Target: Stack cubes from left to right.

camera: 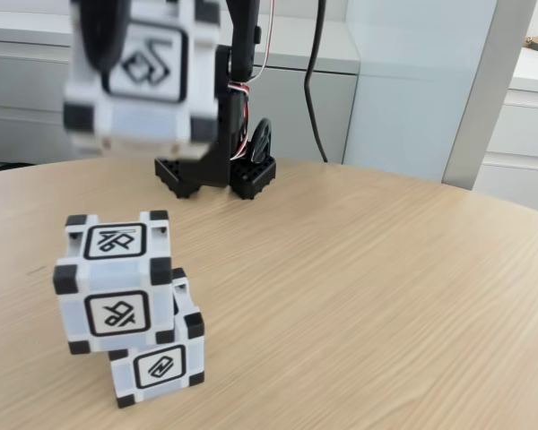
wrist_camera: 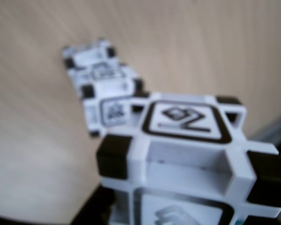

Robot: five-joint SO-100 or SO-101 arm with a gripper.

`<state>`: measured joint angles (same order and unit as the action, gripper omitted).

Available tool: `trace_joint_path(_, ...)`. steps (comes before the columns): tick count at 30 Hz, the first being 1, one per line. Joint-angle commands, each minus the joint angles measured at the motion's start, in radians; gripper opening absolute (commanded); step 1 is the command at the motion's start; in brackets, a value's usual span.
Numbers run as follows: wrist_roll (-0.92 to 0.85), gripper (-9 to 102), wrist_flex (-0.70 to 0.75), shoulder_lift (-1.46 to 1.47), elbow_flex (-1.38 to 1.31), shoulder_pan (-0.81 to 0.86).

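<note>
In the fixed view the jaws (camera: pixel 139 67) grip one cube (camera: pixel 143 76), lifted and blurred at 11 o'clock above the table (camera: pixel 368 296). At 7 o'clock, a second cube (camera: pixel 115 282) sits atop a third (camera: pixel 160 358), offset to its left. The wrist view shows the held cube (wrist_camera: pixel 187 154) close.

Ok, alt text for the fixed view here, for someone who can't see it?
A blurred cube hangs in the air at upper left, carried by the black arm. Below it on the wooden table, one cube sits skewed atop another.
</note>
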<state>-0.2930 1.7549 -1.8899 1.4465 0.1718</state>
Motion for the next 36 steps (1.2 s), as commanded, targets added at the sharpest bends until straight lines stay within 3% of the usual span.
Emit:
trace_joint_path(1, 0.009, 0, 0.049, 0.038, -0.069, 0.005)
trace_joint_path(5, 0.021, 0, 0.109, 0.083, -0.072, 0.005)
trace_joint_path(27, -0.071, 0, 0.114, 0.192, -0.072, 0.144)
trace_joint_path(36, -0.135, 21, 0.114, 0.229, -0.072, 0.127)
